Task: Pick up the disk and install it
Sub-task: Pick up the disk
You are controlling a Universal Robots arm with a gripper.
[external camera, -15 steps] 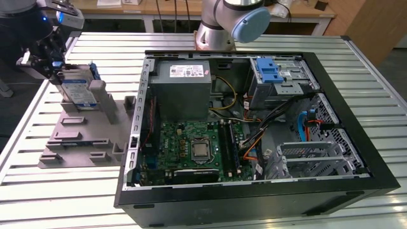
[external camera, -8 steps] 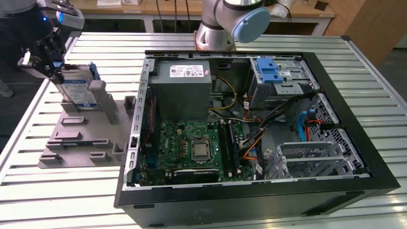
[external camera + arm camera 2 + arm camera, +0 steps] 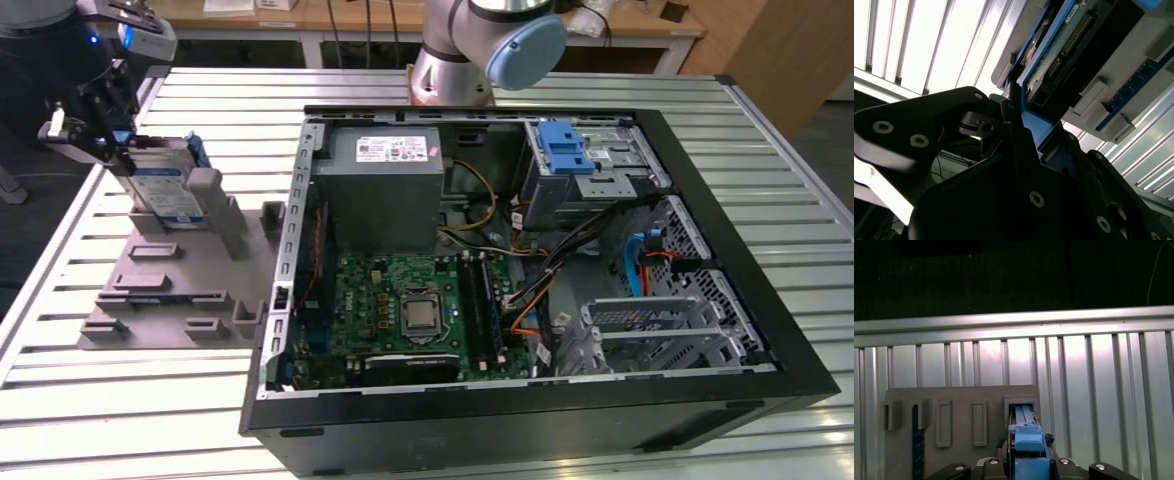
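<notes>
1. The disk (image 3: 162,186) is a flat silver-grey slab with a white-and-blue label and a blue plastic frame around its edge.
2. It stands on edge, leaning, in a slot of the grey holder (image 3: 160,300) at the exterior view's left.
3. Its upper end is clamped in the gripper (image 3: 118,150).

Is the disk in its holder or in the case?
In the grey holder: the disk stands on edge in a slot, outside the computer case, with the gripper at its end.

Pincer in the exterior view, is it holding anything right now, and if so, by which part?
The pincer looks shut on the disk, gripping the upper end of its blue carrier. The disk stands upright at the grey holder.
</notes>
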